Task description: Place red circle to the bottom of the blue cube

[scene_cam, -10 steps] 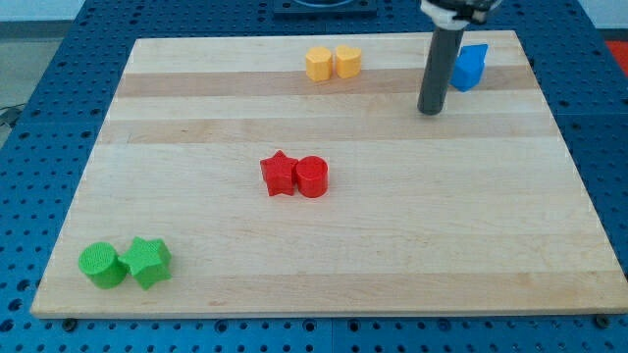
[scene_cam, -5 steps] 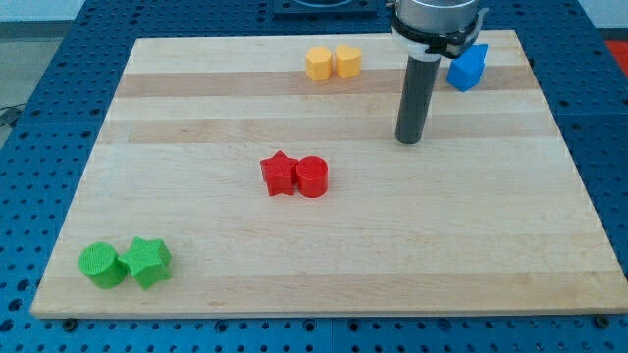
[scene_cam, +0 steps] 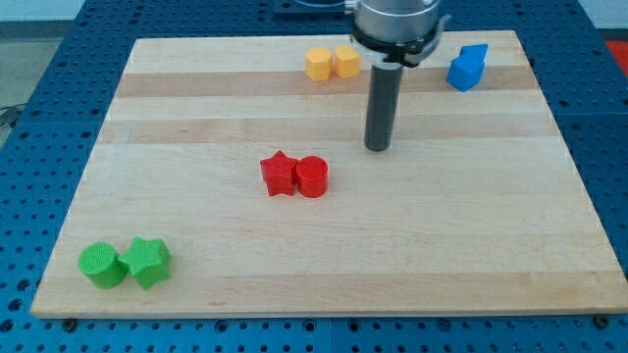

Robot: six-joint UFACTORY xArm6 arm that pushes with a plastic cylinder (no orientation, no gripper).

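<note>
Red circle: the red circle (scene_cam: 312, 177) sat near mid-bench (scene_cam: 471, 245), untouched.
Our tip: our tip (scene_cam: 379, 147) stood up and to the view's right of the red circle, near it but clear.
Claw: there was no claw on this arm, only a bare rod, so nothing opened, closed or gripped.
Blue cube: the blue cube (scene_cam: 467, 68) lay well apart from the red circle, far up and right.
Red star: the red star (scene_cam: 280, 175) touched the red circle's left side.
Risk one: we had to get round to the red circle's lower left. The star crowded that side, so we might have shoved it along.
Risk two: an off-centre push on that round face could have let it roll off our line.
Risk three: a long diagonal run could have ended in a bump on the cube.
</note>
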